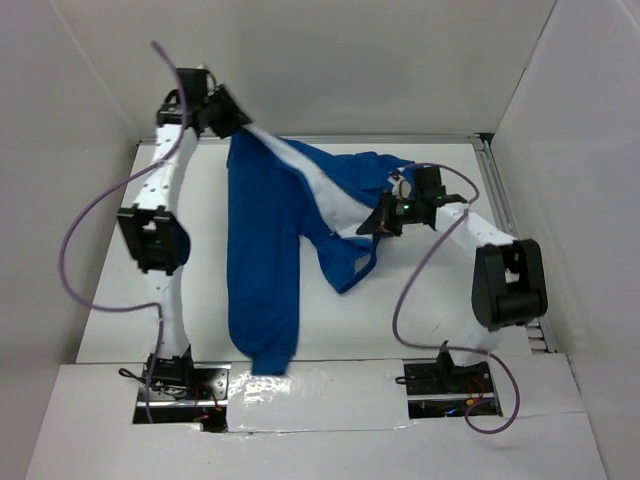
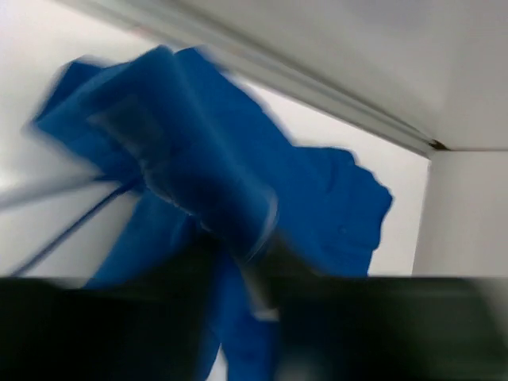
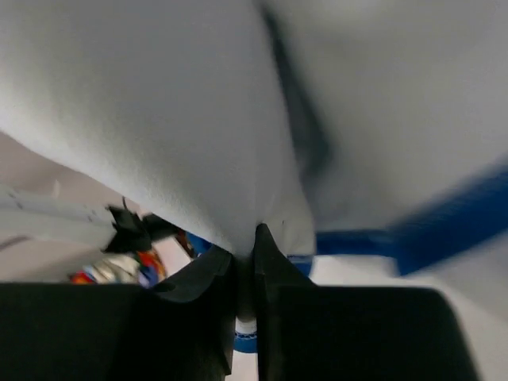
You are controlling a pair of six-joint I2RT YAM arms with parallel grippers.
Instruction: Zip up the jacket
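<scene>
The royal-blue jacket [image 1: 262, 250] hangs lifted between both arms, its white lining [image 1: 325, 190] showing along the stretched upper edge and one sleeve trailing down toward the table's near edge. My left gripper [image 1: 238, 124] is opening at the jacket's top corner at the far left; in the left wrist view the blue cloth [image 2: 238, 182] is blurred and runs into the jaws. My right gripper [image 1: 372, 227] is shut on the jacket's edge at centre right; in the right wrist view the white lining [image 3: 175, 119] is pinched between the dark fingers [image 3: 274, 270].
White walls enclose the table on three sides, with a metal rail [image 1: 495, 190] along the right edge. The right arm's elbow [image 1: 508, 283] stands at the right. Purple cables [image 1: 70, 260] loop beside both arms.
</scene>
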